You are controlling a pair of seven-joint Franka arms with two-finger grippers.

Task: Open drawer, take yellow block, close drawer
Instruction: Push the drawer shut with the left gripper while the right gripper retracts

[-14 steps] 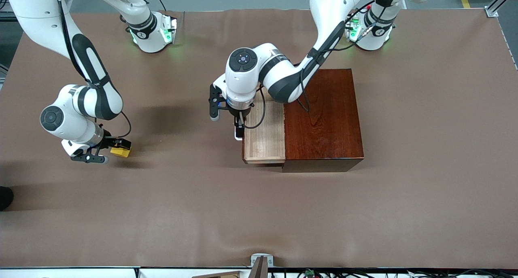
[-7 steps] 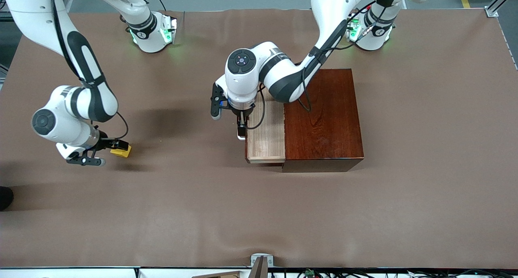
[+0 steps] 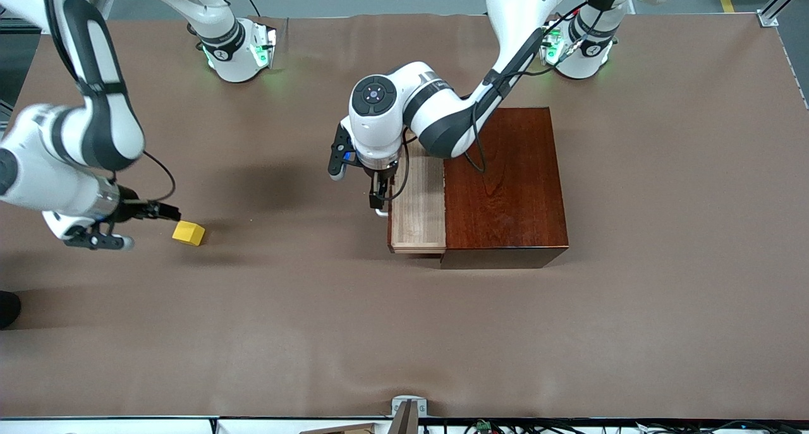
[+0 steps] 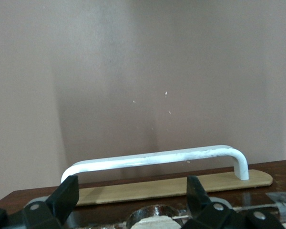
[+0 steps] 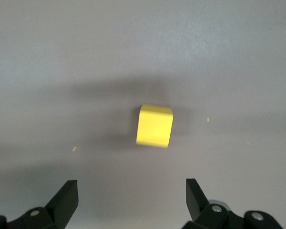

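The yellow block [image 3: 188,233] [image 5: 154,125] lies on the brown table toward the right arm's end. My right gripper [image 3: 165,213] [image 5: 131,191] hovers well above it, open and holding nothing. The drawer [image 3: 417,206] sticks partway out of the mahogany box [image 3: 505,181], and its pale wooden tray shows with nothing in it. My left gripper [image 3: 378,198] [image 4: 131,188] is at the drawer's front, open, fingers spread on either side. The white handle [image 4: 152,158] runs just past the fingertips.
The box stands near the table's middle, toward the left arm's end. Both arm bases stand along the edge farthest from the front camera. Bare brown table surrounds the block and the box.
My right gripper has risen well above the block. The drawer has slid a little farther into the box with my left gripper at its front.
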